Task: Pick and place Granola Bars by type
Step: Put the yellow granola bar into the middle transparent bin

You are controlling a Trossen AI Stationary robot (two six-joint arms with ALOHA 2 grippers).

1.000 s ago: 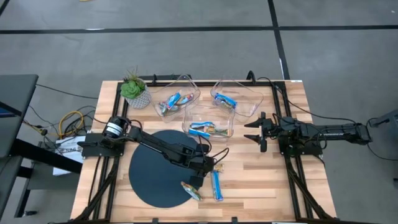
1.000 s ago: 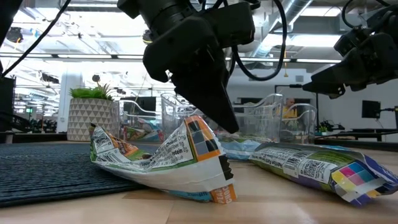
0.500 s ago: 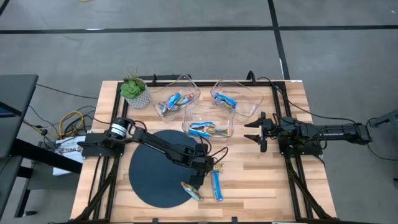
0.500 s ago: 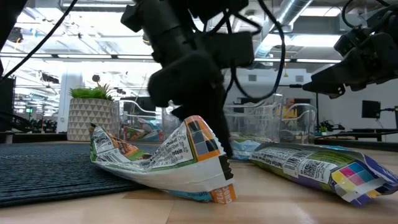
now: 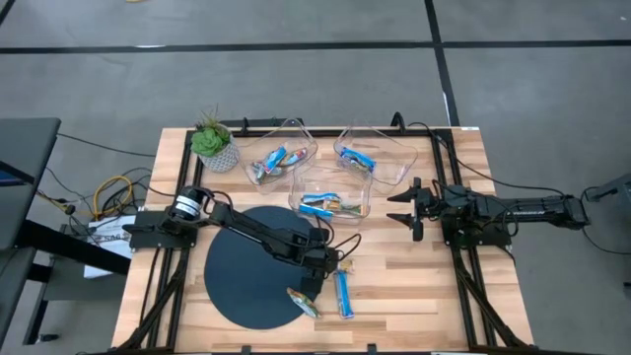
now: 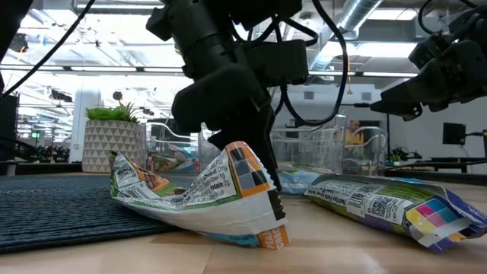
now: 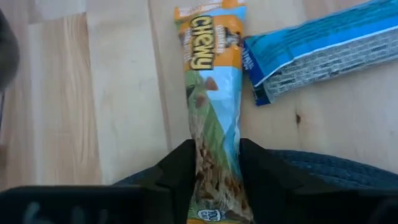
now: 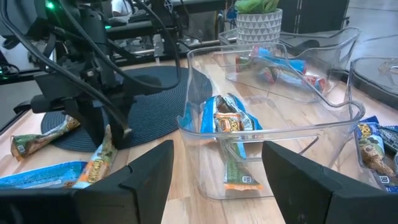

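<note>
My left gripper (image 5: 333, 264) is low over the wood just right of the dark round mat (image 5: 246, 276), shut on a granola bar (image 7: 208, 81) with an orange "CHEWY" end. A blue bar (image 5: 342, 293) lies flat on the wood near it, and its end (image 7: 311, 46) shows beside the held bar. Another bar (image 5: 304, 301) rests on the mat's edge. My right gripper (image 5: 406, 207) hangs open above the table, right of the middle bin. My left gripper pinches the bar between its two fingers (image 7: 177, 171), one on each long edge, at the half (image 7: 214, 140) away from the orange end. The bar reaches out ahead of the fingers. In the right wrist view it slants down from the gripper (image 8: 102, 158) toward the wood.
Three clear bins stand at the table's far side, each with bars inside: left (image 5: 279, 158), right (image 5: 380, 158), middle (image 5: 335, 197). A potted plant (image 5: 215, 143) sits at the far left. Bare wood lies in front of my right gripper, toward the near right.
In the low view my left gripper has come down toward the table and turned a little, ending behind the crumpled front bar. The bars on the table and my right arm have stayed where they were.
</note>
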